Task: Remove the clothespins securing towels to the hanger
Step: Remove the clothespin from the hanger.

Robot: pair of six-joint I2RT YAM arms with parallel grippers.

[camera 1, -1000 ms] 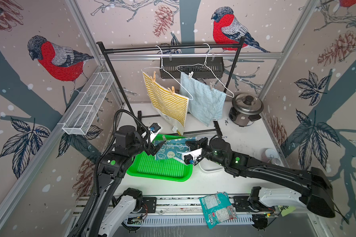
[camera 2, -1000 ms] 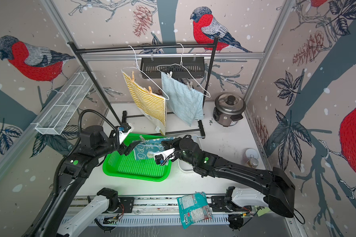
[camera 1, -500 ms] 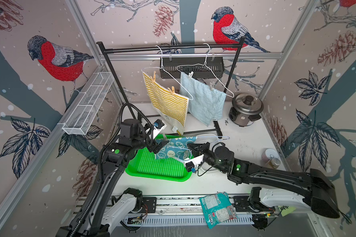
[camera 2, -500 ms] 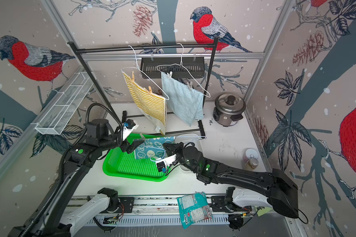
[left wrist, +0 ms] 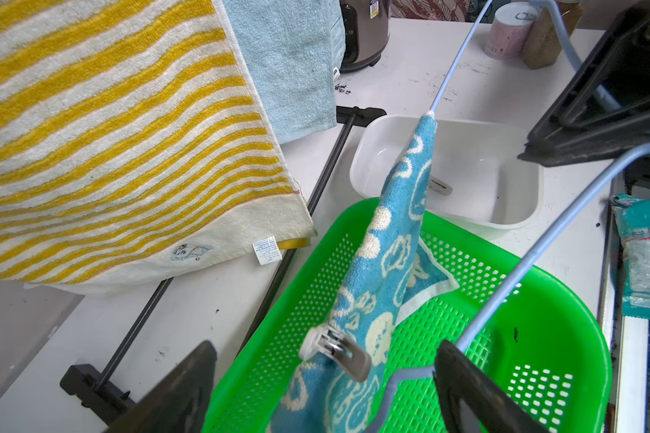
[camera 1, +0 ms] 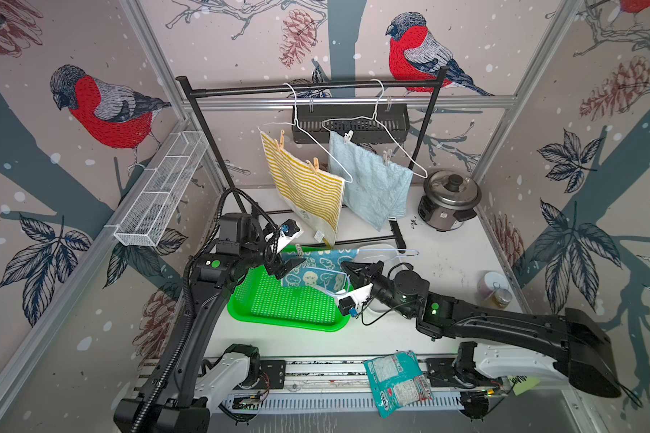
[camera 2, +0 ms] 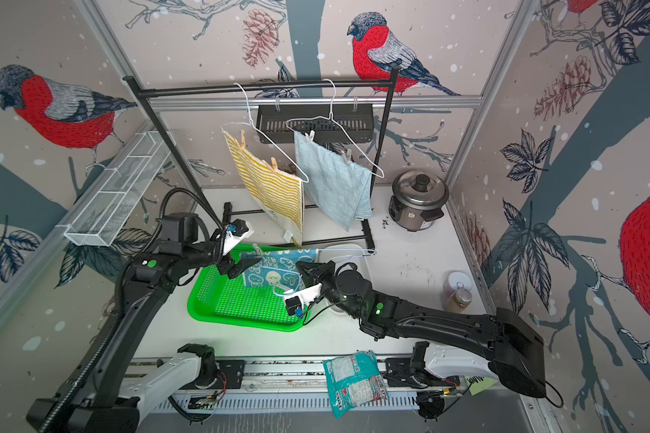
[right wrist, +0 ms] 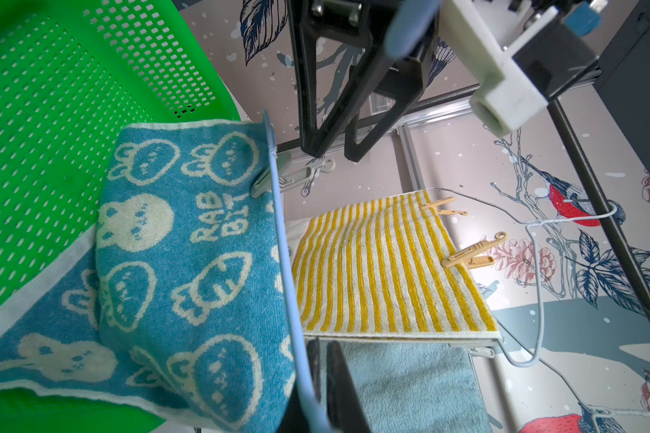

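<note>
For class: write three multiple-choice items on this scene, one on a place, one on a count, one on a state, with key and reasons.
1. The rabbit towel on the blue hanger is: A over the green tray; B on the black rack; C in the white tub.
2. Tan clothespins on the striped towel: A one; B two; C four.
3. The left end effector is: A open; B shut on a clothespin; C shut on the hanger.
Key: 1 A, it droops from the hanger into the tray. 2 B, two clip its top edge. 3 A, its fingers stand apart either side of the grey clothespin.
</note>
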